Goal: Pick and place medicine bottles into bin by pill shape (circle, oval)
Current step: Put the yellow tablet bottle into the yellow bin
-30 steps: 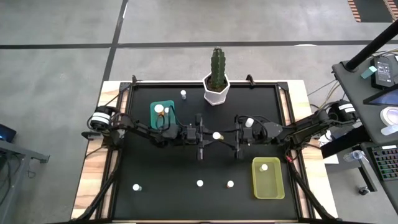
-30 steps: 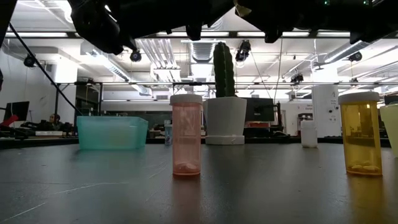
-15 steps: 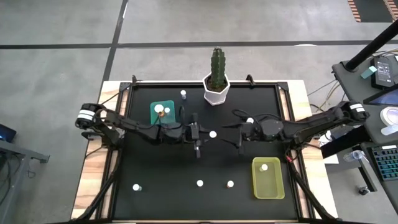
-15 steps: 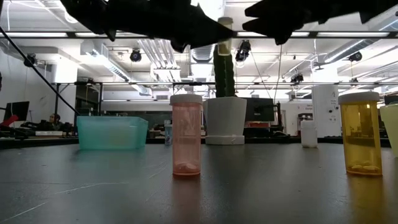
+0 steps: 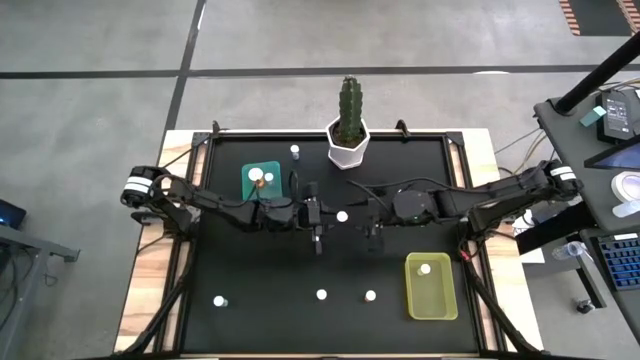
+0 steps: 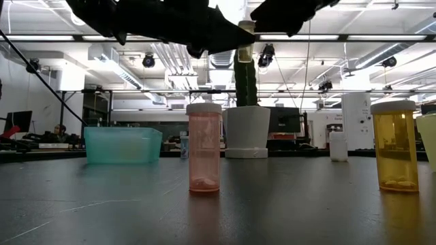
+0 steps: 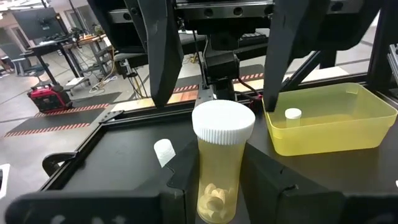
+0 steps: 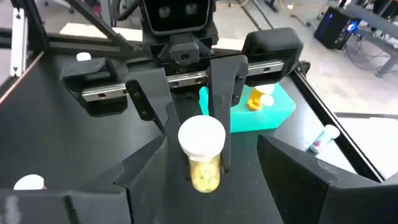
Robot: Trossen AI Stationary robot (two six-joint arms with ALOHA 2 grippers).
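A: Left gripper? Clamped on a yellow pill bottle, held up above mid-table.

B: Right gripper has its fingers wide apart, nothing in them, and sits just beside that same bottle.

A: Risk: the two sets of fingers are so close they could clip as the arms part, knocking the bottle loose.

B: Also wrong bin: teal bin near the left arm, yellow bin well off. Pills look roundish, not sure.

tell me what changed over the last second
A handover is under way. The left end effector now holds the yellow bottle and has stayed near mid-table; the right end effector opened, letting go. The yellow bin, the cactus pot and the loose bottles stayed put.
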